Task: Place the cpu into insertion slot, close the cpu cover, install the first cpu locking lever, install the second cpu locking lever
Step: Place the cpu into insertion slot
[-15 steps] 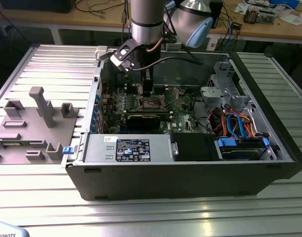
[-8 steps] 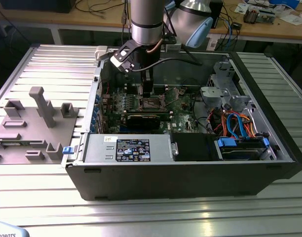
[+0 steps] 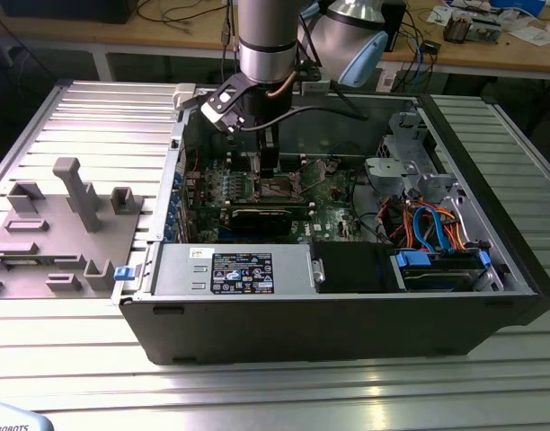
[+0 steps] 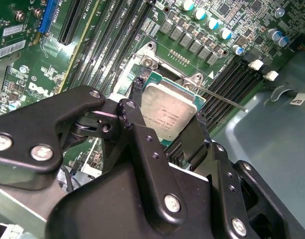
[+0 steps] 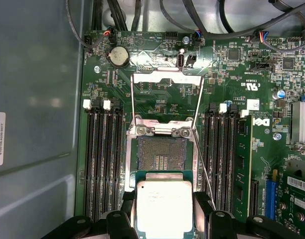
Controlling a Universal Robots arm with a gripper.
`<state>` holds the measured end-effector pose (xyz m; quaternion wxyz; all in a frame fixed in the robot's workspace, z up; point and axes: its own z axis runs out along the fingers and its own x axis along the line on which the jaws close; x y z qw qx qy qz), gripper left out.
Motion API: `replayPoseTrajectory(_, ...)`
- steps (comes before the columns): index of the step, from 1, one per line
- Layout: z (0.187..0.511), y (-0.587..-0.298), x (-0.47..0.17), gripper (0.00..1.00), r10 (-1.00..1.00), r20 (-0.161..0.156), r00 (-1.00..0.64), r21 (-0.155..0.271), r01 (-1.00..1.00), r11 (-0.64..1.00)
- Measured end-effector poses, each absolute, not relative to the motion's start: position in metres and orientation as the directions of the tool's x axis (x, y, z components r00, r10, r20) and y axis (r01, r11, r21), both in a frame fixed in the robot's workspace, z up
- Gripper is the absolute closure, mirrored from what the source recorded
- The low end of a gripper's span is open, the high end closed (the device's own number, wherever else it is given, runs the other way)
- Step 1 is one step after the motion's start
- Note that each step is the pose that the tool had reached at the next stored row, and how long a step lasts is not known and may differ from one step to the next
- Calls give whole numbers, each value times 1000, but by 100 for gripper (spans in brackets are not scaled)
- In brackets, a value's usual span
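Tiny pale tan-silver square cpu (image 5: 164, 201) clamped on two opposite edges by the black two-fingered hand (image 5: 164, 216).
Across the exterior view, a ribbed metal worktop (image 3: 77, 108) is followed by an open dark computer case (image 3: 347, 314), inside which the hand (image 3: 268, 169) is poised. In the first wrist view the cpu is held just beside the bare insertion slot (image 5: 161, 153); the silvery open-centred cpu cover (image 5: 165, 78) is swung open.

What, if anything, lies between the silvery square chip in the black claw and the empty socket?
Nothing visible. The black gripper holds the pale silver square cpu close to the bare socket. The silvery metal cpu cover frame is swung open, clear of it, and the thin wire levers run beside it, not across.
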<state>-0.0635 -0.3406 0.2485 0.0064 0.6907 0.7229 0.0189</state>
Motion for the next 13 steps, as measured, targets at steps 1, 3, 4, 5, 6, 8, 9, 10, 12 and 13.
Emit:
replayPoseTrajectory(1,248,-341,-64,45,999,17,-46,36,998,45)
replayPoseTrajectory(3,248,-341,-63,45,999,17,-46,36,998,45)
replayPoseTrajectory(4,248,-341,-63,45,999,17,-46,36,998,45)
replayPoseTrajectory(5,248,-341,-63,45,999,17,-46,36,998,45)
replayPoseTrajectory(6,248,-340,-64,45,999,17,-46,36,998,45)
replayPoseTrajectory(8,248,-340,-64,45,999,17,-46,36,998,45)
replayPoseTrajectory(9,248,-339,-64,45,999,17,-46,36,998,45)
replayPoseTrajectory(10,248,-337,-64,45,999,16,-46,36,998,45)
replayPoseTrajectory(12,247,-333,-63,45,999,15,-46,36,998,45)
replayPoseTrajectory(13,247,-333,-63,45,999,15,-46,36,998,45)
